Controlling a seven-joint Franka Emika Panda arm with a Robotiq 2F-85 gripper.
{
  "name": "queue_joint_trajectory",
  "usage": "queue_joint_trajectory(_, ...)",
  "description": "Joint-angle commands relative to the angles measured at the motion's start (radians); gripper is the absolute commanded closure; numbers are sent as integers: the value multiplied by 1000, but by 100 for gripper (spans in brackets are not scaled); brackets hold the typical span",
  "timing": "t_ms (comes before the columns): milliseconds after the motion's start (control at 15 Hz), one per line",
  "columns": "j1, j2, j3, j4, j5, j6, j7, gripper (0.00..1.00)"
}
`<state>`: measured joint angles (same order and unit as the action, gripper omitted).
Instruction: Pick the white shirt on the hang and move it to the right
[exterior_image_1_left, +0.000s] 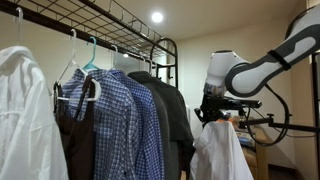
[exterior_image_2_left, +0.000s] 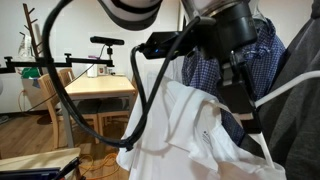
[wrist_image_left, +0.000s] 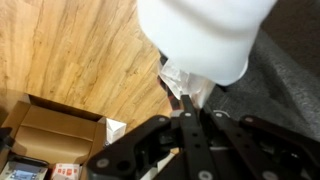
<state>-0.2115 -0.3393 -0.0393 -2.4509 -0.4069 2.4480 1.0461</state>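
- The black end effector is clamped on the white cotton shirt's hanger. The shirt hangs at six o'clock below it, three o'clock of the black metal clothes rack.
- Risk: the hanger may slip from the pinch, or a trailing sleeve may snag.
- Count: one held shirt, one racked white garment, seemingly two blue checked shirts.

Two white garments: one white shirt hanging from the pincer, one white top on the single rack. Between them two blue checked shirts, by the look of it, and at least two dark garments. Several hangers showing above the collars: several white hangers, one teal hanger. One ceiling lamp. One robot arm. One wooden table in an exterior view. One open cardboard box in the wrist view.
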Motion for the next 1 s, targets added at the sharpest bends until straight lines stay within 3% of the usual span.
queue_joint_trajectory(0,-51,-86,24,-45,1,-21,61,91)
queue_joint_trajectory(467,-108,-120,76,34,-72,-2,53,91)
queue_joint_trajectory(933,-148,-128,83,114,-39,-116,165,91)
